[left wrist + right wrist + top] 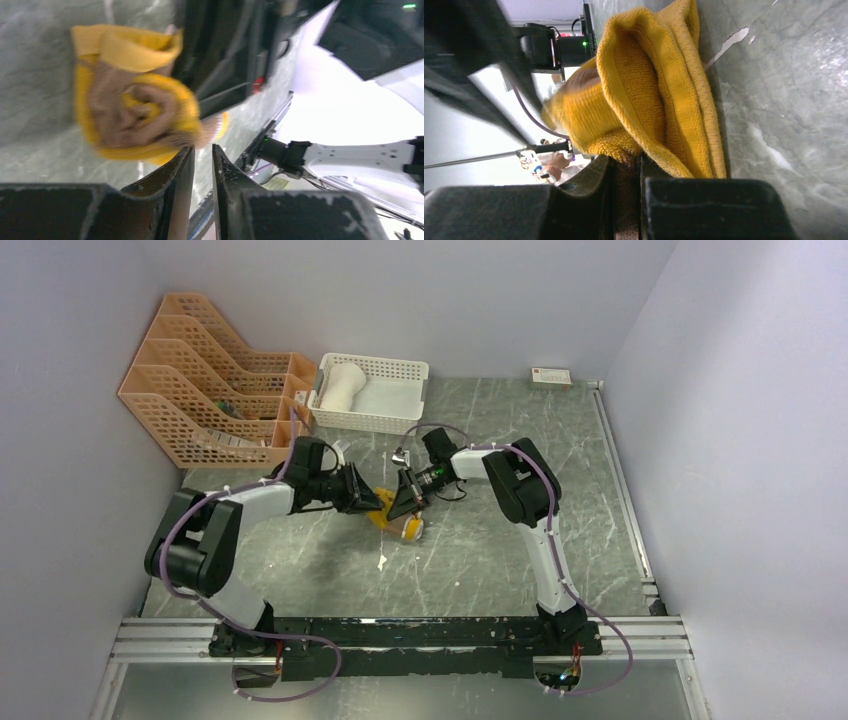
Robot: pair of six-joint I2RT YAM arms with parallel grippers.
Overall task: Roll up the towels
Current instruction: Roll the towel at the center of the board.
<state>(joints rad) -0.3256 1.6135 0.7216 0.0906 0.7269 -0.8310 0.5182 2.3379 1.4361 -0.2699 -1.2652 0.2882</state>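
Rolled brown-and-yellow towel (135, 115) just beyond narrowly parted jaws

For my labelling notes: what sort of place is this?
Probably a robot test cell in a lab, not a home: plain walls close in the tabletop, and the left arm and right arm are bolted to a metal rail.

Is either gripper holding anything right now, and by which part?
The right gripper is shut on the brown-and-yellow towel, pinching an edge of its loose roll. The left gripper holds nothing, its jaws slightly apart.
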